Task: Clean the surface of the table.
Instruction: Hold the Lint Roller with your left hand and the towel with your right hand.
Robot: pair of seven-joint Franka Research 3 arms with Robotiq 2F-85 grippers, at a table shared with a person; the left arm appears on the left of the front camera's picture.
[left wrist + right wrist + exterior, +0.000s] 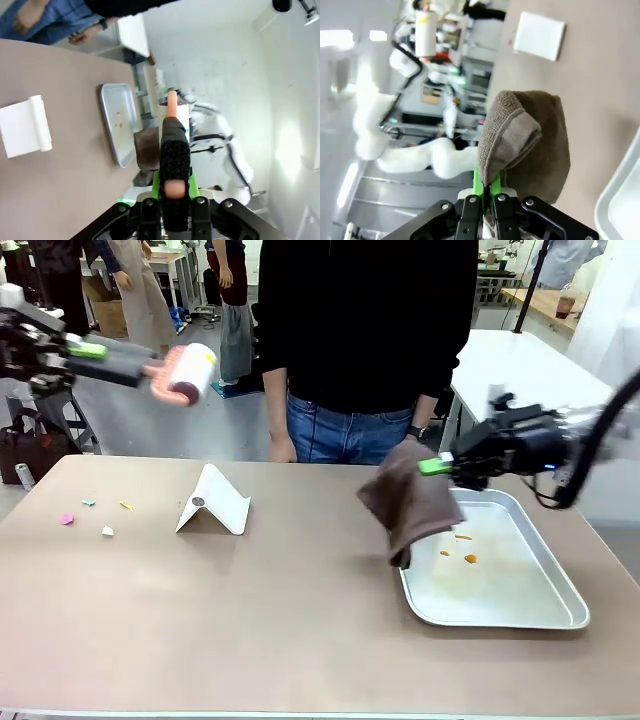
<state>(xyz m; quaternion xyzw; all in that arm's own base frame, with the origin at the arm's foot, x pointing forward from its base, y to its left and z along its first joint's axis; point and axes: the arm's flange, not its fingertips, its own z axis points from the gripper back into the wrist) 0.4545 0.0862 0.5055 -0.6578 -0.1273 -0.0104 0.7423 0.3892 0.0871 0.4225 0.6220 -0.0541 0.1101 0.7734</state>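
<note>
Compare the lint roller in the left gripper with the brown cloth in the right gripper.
The lint roller is rigid, white with a pink handle; the brown cloth is soft and limp. The roller sits high above the table; the cloth hangs low over the tray's left rim. Shared: each is clamped in a shut gripper, left gripper and right gripper respectively.

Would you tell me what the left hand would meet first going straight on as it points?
Likely the right hand with its brown cloth; the left hand, holding the lint roller above the table, points that way, depth unclear.
</note>
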